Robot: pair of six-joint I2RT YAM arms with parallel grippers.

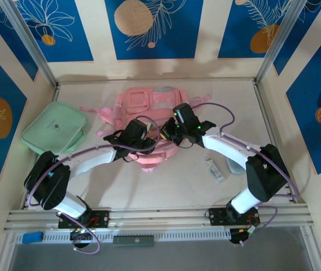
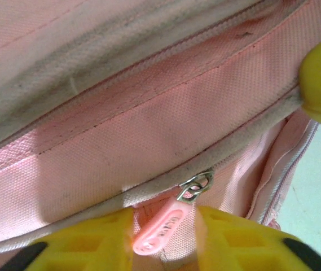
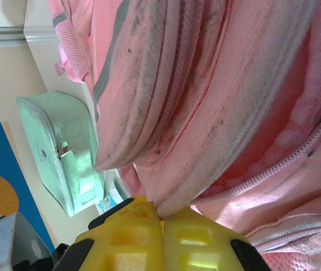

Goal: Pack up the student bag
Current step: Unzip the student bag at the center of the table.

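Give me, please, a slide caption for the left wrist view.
Left gripper framing the pink zipper pull of the student bag between its yellow fingers.

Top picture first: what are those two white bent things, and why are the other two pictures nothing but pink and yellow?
The white things are robot arms, a left arm and a right arm, bolted at the table's near edge and seen from a camera overhead. Each ends in a yellow two-finger pincer with its own small camera; those give the other two pictures. On the table lie a pink bag and a green case. The right pincer is shut on a fold of the bag. The left pincer has the bag's zip tab between its fingers; whether it pinches it I cannot tell.
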